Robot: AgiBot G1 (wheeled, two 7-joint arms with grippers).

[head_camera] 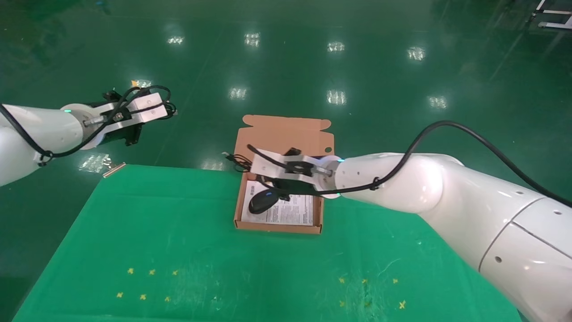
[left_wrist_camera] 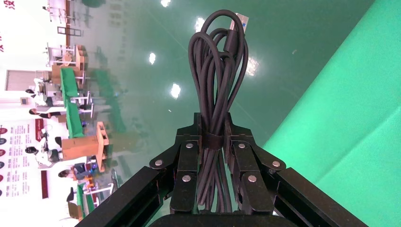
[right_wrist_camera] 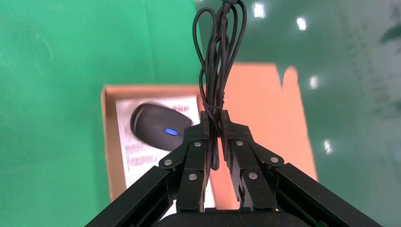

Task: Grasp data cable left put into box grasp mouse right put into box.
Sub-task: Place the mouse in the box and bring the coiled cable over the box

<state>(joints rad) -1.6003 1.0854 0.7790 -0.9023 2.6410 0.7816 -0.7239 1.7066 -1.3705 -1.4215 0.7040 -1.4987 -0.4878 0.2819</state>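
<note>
We have one box (head_camera: 279, 179) at the cloth's far edge, below our right gripper (head_camera: 259, 166) — pinching the cord, with one mouse (head_camera: 261, 201) hanging over the leaflet inside. Our left gripper (head_camera: 154, 107), farther off, clamps one data cable (left_wrist_camera: 217, 71) — long axis along its fingers.

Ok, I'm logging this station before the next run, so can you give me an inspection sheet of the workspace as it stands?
Surface: green cloth table, small yellow marks on it.
Job's things: shallow brown cardboard box open, white leaflet inside; black oval mouse with blue spot hangs over the leaflet; looped black data cable bundle held off the table.
Clutter: nothing seen.
Grippers: left pincer shut on the bundle, over the floor left of the table; right pincer shut on the mouse's thin black cord, over the box.
Cables: black harness cables along both arms.
Surroundings: glossy green floor.
</note>
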